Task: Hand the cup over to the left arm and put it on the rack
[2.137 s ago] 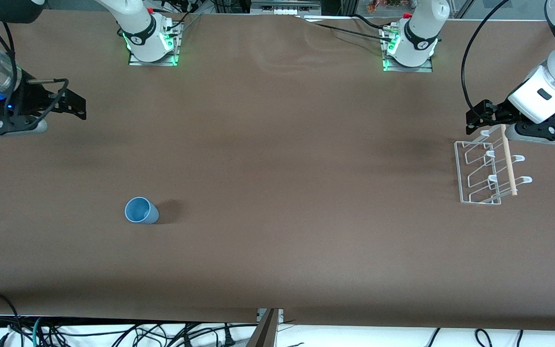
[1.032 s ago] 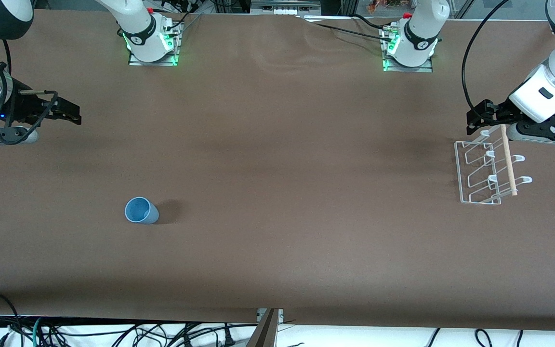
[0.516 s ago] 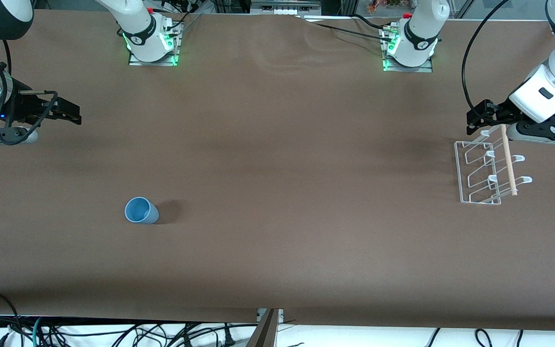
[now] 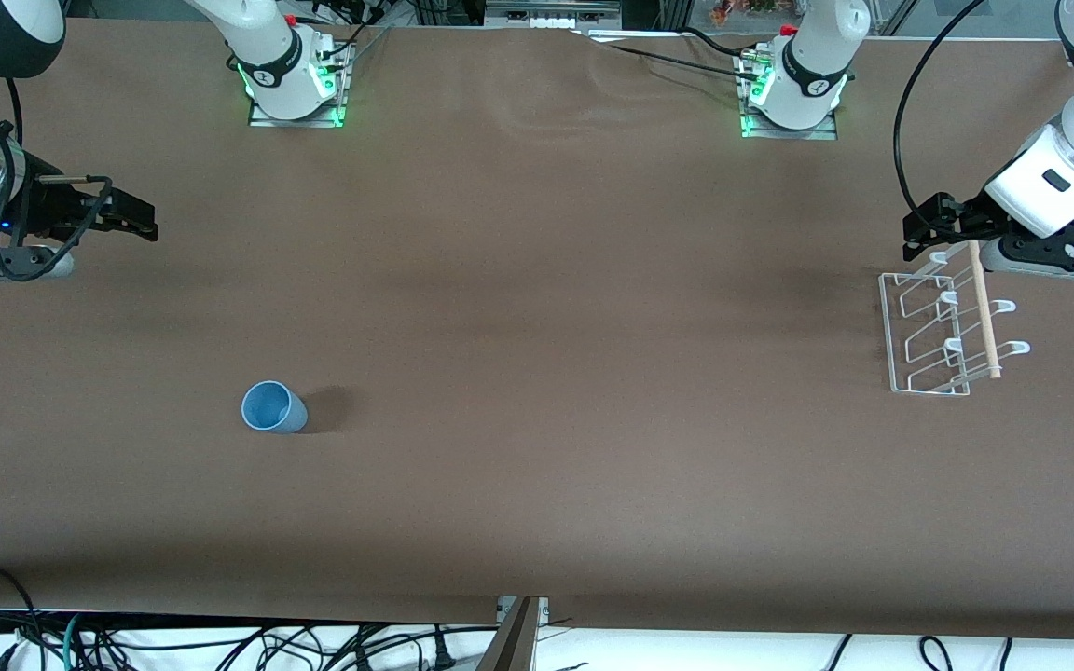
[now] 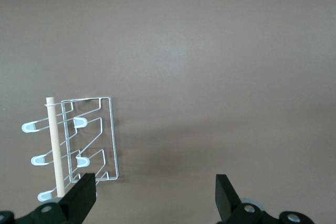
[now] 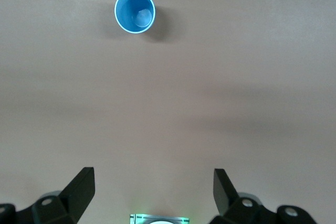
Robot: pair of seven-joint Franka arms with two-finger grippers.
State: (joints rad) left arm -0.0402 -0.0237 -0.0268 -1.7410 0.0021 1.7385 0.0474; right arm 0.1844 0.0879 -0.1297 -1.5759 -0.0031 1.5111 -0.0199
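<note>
Brown worktop: cup upright, untouched; rack bare. Right end effector and left end effector both spread wide, empty. Pickup, handover, placing all pending.

Right gripper shifted toward the right arm's end of the table vs 2.1 s ago; no change in the last 1 s.

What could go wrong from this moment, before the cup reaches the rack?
1. The cup stands upright and alone on the table; a claw finger that meets its rim could tip it over.
2. The right claw is open but not yet over the cup, so a misaligned descent might push it aside.
3. The left claw, open, hovers over the rack's edge and could bump its wires.
</note>
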